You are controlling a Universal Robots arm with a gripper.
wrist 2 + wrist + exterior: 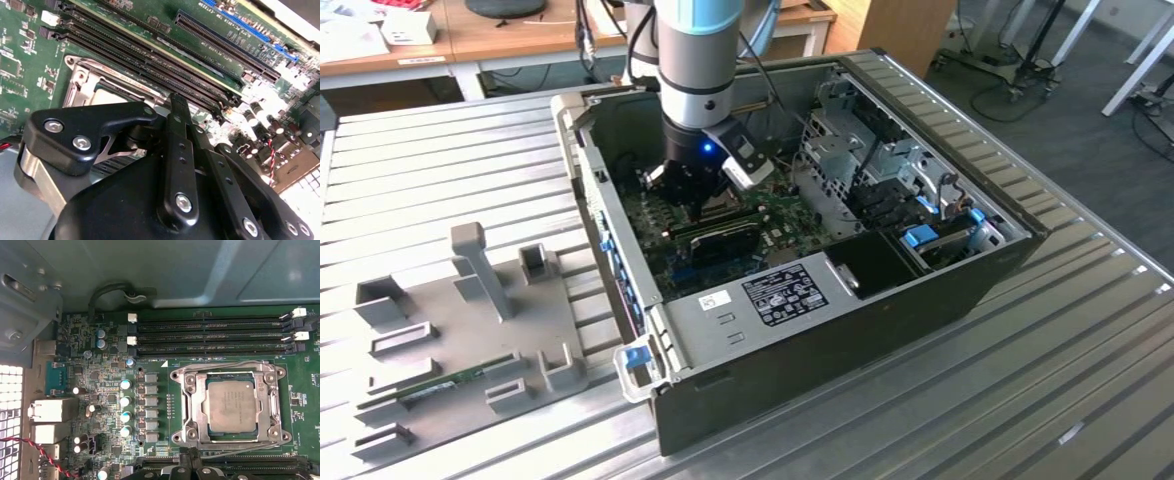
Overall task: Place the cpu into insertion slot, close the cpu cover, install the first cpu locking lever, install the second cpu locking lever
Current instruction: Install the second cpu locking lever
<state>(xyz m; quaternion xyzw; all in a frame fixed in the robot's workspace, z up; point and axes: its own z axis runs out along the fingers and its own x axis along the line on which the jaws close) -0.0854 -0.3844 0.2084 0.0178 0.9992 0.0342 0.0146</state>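
Note:
The cpu [232, 405] lies flat in the insertion slot [176, 375] on the green board, its pale face showing through the window of the cpu cover [194, 407], which lies down over it. One wire locking lever [225, 365] runs along the socket side by four memory slots; the other lever [235, 450] runs along the opposite side. My gripper [188, 460] is shut, with nothing in it, its tip right at that second lever's side of the socket. In the second wrist view the black fingers [175, 130] reach down to the socket edge [82, 82]. The exterior view shows the gripper [707, 200] deep inside the open computer case.
Long black memory slots [210, 335] flank the socket on both sides. The case walls [607, 240], a grey drive cage [854, 160] and a black box [881, 265] hem the arm in. A red-black wire [30, 445] runs near the rear ports. A grey fixture plate [454, 330] lies on the table.

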